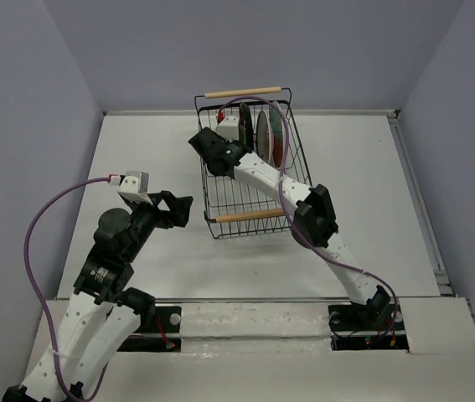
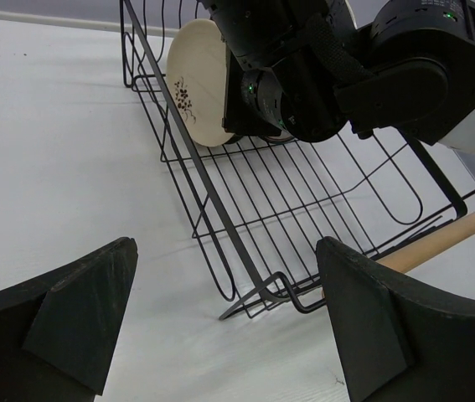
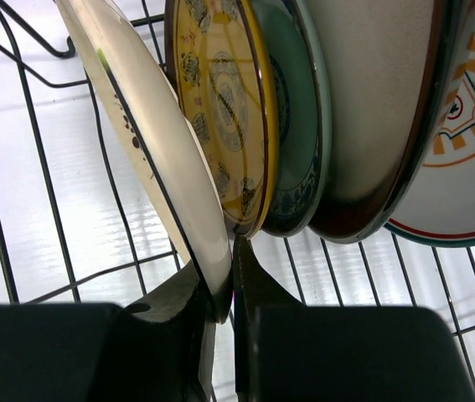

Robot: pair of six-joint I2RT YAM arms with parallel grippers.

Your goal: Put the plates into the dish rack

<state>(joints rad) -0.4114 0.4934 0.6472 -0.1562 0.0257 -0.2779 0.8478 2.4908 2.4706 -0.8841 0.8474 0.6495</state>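
My right gripper (image 3: 224,289) is reaching down into the dish rack (image 1: 207,172) and is clamped on the rim of the cream plate (image 3: 157,151), the two fingers (image 3: 170,335) pressed close with only the thin edge of the plate between them. The cream plate, with its small dark sprig mark, stands on edge inside the rack and leans away from its neighbours at the far side, while at the pinched edge it comes right up against the yellow plate (image 3: 220,109). Beyond that one, packed face to face, stand the teal plate (image 3: 297,126), the larger dark-rimmed plate (image 3: 371,109) and the sunburst plate (image 3: 463,126), all on edge with the rack's wires under them. From above, this row of plates sits in the far half of the rack, close to the far handle (image 1: 243,92), and my right arm crosses over the near handle (image 1: 250,216) to get there. My left gripper (image 1: 174,209) hovers above the desk (image 1: 371,184) just left of the rack's near corner, its jaws spread wide apart and holding nothing; its wrist camera looks along the rack's side wires to the cream plate (image 2: 197,84).
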